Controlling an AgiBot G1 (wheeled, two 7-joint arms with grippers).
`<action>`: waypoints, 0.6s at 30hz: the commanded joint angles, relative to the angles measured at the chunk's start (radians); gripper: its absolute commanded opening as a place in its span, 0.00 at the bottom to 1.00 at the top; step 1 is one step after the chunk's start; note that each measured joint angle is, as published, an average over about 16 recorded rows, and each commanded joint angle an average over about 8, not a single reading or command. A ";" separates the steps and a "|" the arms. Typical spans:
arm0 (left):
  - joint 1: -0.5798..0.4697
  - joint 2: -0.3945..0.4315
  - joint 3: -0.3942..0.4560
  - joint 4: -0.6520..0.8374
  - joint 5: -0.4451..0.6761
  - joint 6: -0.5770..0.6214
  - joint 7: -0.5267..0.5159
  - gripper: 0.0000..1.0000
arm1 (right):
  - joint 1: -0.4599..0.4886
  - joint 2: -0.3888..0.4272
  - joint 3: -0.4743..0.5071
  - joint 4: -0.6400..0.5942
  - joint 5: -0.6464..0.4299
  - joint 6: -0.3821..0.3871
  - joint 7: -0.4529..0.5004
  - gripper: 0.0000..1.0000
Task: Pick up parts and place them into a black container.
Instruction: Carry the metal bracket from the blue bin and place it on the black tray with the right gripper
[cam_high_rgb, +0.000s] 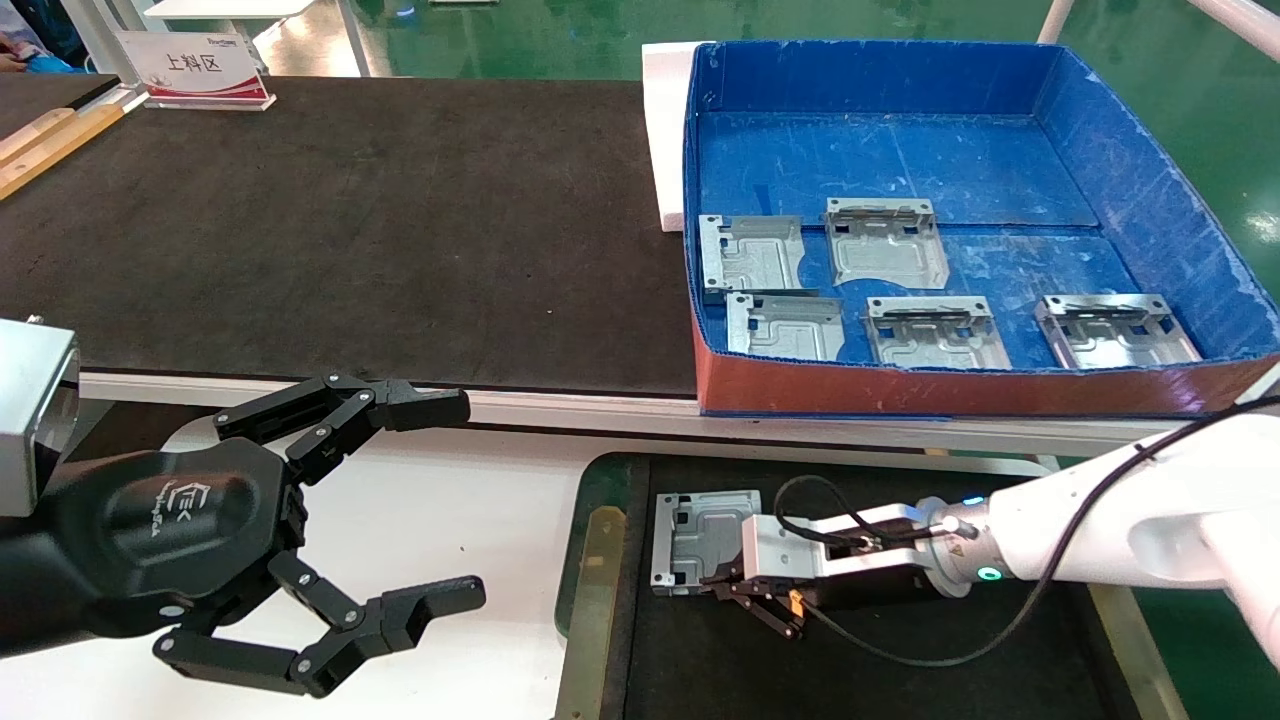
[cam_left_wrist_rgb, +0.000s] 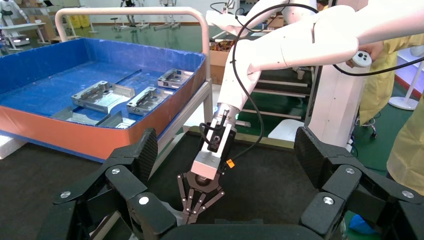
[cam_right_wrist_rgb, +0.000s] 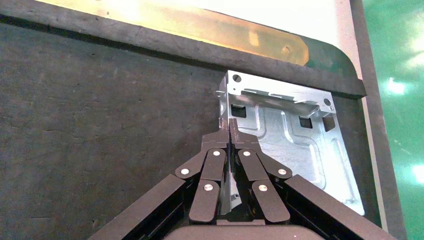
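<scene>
- Right end effector (cam_high_rgb: 735, 585), low inside the black container (cam_high_rgb: 900, 680); fingers (cam_right_wrist_rgb: 229, 142) pressed together, clamped on the upright edge of one part (cam_high_rgb: 700, 540).
- Gripped part, seen from the right wrist (cam_right_wrist_rgb: 295, 145): flat face lying on the matte black floor, close to the container's rounded green corner and just beside the brass-coloured side strip (cam_right_wrist_rgb: 200, 30); embossed grooves and square cut-outs facing up.
- Same end effector as seen from the left wrist (cam_left_wrist_rgb: 197, 200): linkages drawn narrow, pointing down at the container floor, white arm rising behind.
- Left end effector (cam_high_rgb: 450, 500), hovering above the white surface (cam_high_rgb: 450, 640) beside the container; fingers (cam_high_rgb: 425, 405) spread wide, nothing between them, touching nothing.
- Blue corrugated box (cam_high_rgb: 1150, 190) with red front wall, resting at the right end of the dark felt-like surface (cam_high_rgb: 350, 220).
- Remaining parts, five, lying on the blue box floor: two stacked front-to-back at the box's left wall (cam_high_rgb: 750, 250) (cam_high_rgb: 785, 325), one toward the centre (cam_high_rgb: 885, 240), two along the front wall (cam_high_rgb: 935, 330) (cam_high_rgb: 1115, 328).
- Placard (cam_high_rgb: 195, 68) with printed characters, standing at the far left corner of the dark surface.
</scene>
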 joint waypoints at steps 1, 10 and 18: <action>0.000 0.000 0.000 0.000 0.000 0.000 0.000 1.00 | 0.000 0.000 0.001 -0.005 0.002 -0.001 -0.001 0.00; 0.000 0.000 0.000 0.000 0.000 0.000 0.000 1.00 | -0.002 -0.006 0.003 -0.017 0.005 0.001 -0.009 0.00; 0.000 0.000 0.000 0.000 0.000 0.000 0.000 1.00 | 0.000 -0.016 0.004 -0.027 0.007 0.005 -0.010 0.00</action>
